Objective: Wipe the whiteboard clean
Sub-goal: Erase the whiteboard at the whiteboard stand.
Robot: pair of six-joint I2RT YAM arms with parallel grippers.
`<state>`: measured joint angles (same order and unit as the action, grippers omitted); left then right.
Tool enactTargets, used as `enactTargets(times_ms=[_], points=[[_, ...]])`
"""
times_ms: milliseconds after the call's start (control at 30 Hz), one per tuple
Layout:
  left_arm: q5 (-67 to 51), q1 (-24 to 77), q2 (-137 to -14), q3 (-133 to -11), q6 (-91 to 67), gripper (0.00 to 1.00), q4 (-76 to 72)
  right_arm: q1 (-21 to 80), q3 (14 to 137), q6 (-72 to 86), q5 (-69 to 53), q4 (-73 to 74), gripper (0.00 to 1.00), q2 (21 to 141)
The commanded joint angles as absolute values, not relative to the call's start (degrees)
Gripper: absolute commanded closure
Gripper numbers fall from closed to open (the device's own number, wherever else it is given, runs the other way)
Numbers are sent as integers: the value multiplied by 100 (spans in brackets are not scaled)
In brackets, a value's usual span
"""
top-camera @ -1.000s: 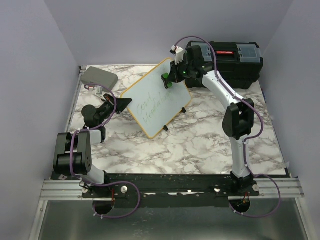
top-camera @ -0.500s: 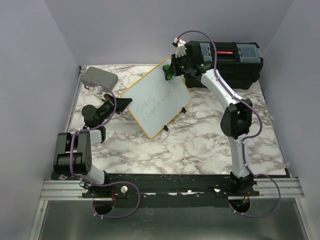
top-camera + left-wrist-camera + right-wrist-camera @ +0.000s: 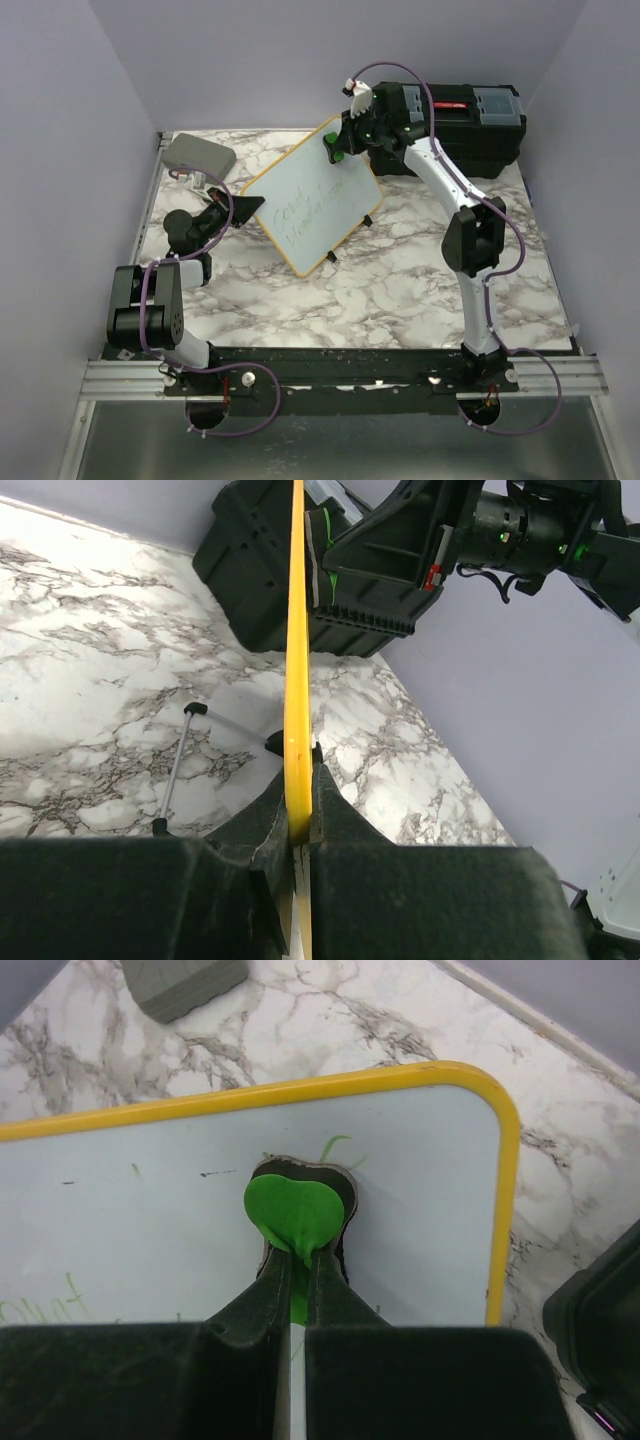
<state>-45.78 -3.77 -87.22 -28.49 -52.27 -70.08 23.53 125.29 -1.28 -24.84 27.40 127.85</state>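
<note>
1. Far left, a grey case (image 3: 198, 155) sits on the worktop (image 3: 400, 290), apart from everything else.
2. The left claw (image 3: 246, 204) is clenched on the whiteboard (image 3: 330, 180) frame at its left corner. The wrist view shows the yellow edge pinched between the fingers.
3. The whiteboard sits mid-worktop and looks tilted. Its long axis runs near-left to far-right, with green writing (image 3: 300, 222) across the near half.
4. The right claw (image 3: 338, 150) is grasping a green eraser (image 3: 295, 1210), pad down at the board's far corner.
5. Key bit: the writing lies toward the arm bases from the eraser. I'd guess the right arm has to pull back and sweep along that axis.
6. A black toolbox (image 3: 480, 125) sits behind on the right.
</note>
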Motion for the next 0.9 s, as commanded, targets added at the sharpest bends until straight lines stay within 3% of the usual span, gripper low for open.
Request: enactTargets(times_ms=[0,300,533,700,867], points=[[-5051,-274,-8660,-2900,-4927,100,-6882,2478,12687,-425,-3135,3025,99,12920],[-5057,-277,-8621,-2887,-4906,100,-6853,2464,12837,342,-1310,2532,99,12975],[-5067,-269,-8622,-2909,-4904,100,-6847,2445,13218,391,-785,2739,99,13231],[-5071,-272,-8617,-2909,-4898,100,-6825,2429,13276,214,-1211,2923,99,13314],[-5069,-271,-8613,-2926,-4896,100,-6811,2452,13274,-388,-2926,3305,99,13292]])
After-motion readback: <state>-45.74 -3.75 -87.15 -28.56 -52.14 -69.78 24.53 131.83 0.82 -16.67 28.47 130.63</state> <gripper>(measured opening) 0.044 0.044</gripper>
